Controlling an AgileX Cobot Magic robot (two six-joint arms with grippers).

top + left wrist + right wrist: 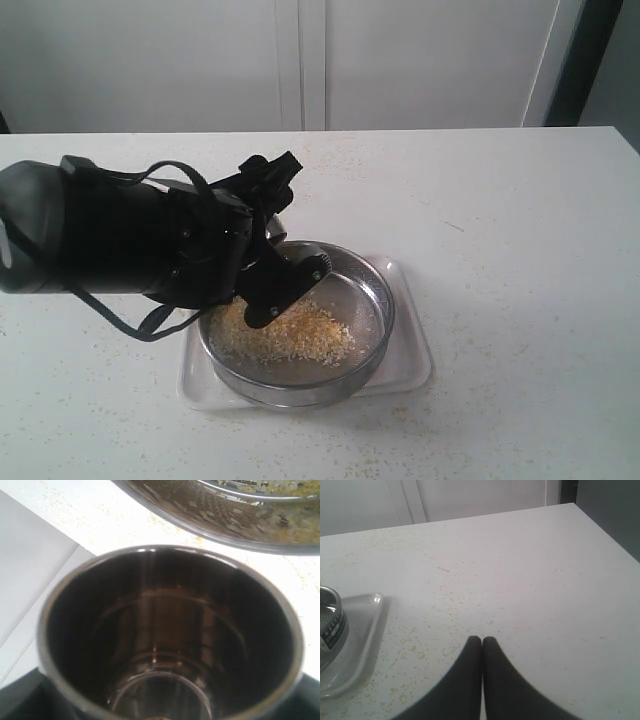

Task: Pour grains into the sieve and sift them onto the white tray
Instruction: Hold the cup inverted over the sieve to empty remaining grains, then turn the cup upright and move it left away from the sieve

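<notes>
The sieve [372,290] rests in the white tray [415,368] at the table's middle. A heap of yellow and pale grains [290,335] lies on its mesh. My left gripper [280,232] hangs over the sieve's left rim, shut on a small steel cup [276,231] that is tipped toward the sieve. In the left wrist view the cup [170,580] fills the frame and its inside looks empty; the sieve [225,515] lies just beyond its mouth. My right gripper [482,639] is shut on nothing, well above bare table to the right of the tray [370,611].
Stray grains are scattered over the white table [500,230] around the tray. The bulky black left arm [110,240] covers the table's left part and the tray's left end. A white wall panel [300,60] stands behind the table's far edge.
</notes>
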